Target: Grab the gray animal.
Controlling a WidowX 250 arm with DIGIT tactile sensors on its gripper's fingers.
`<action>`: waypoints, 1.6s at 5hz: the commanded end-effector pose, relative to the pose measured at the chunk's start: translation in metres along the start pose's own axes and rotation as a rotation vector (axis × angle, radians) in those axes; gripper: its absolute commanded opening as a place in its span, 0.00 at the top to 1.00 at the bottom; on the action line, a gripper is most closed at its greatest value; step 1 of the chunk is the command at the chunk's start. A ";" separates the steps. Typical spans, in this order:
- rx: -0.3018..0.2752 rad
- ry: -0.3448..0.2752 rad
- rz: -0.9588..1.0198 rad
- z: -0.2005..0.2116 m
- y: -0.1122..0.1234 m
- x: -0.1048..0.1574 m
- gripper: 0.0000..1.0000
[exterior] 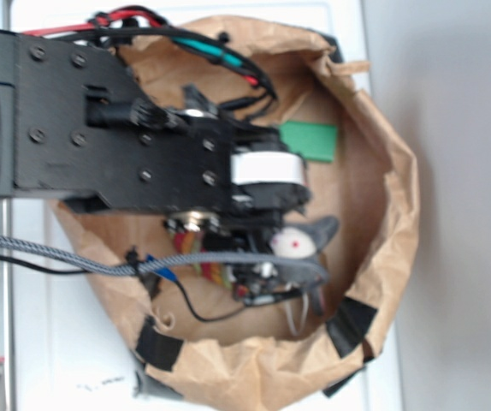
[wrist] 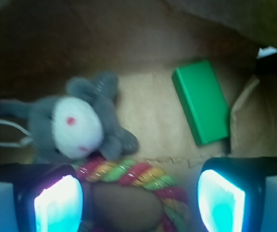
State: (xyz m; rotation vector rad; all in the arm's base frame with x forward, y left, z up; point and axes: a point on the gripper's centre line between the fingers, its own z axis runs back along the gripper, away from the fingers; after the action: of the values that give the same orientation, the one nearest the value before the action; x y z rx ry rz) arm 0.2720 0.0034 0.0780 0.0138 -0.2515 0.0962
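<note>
In the wrist view we see the gray animal [wrist: 80, 123] lying at left on the brown paper bag [wrist: 148, 111] floor, its string loop cut off by the frame edge. The rope ring [wrist: 133, 176] lies partly hidden between the gripper [wrist: 138, 200] fingers, which stand spread apart, grasping nothing. A green block [wrist: 201, 101] rests to the right.

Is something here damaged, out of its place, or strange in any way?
Nothing is spilled. The gripper is open over the rope ring, not the gray animal, which lies to one side, touching the ring. The paper bag has a crumpled, torn rim patched with black tape.
</note>
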 end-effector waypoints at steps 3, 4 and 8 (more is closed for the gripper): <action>0.093 -0.094 0.152 -0.023 -0.032 0.026 1.00; 0.073 -0.088 0.165 -0.012 -0.028 0.023 1.00; -0.048 0.034 0.218 0.067 -0.016 0.039 1.00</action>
State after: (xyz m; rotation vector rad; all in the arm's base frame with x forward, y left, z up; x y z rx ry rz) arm 0.2859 -0.0208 0.1283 -0.0444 -0.1448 0.2993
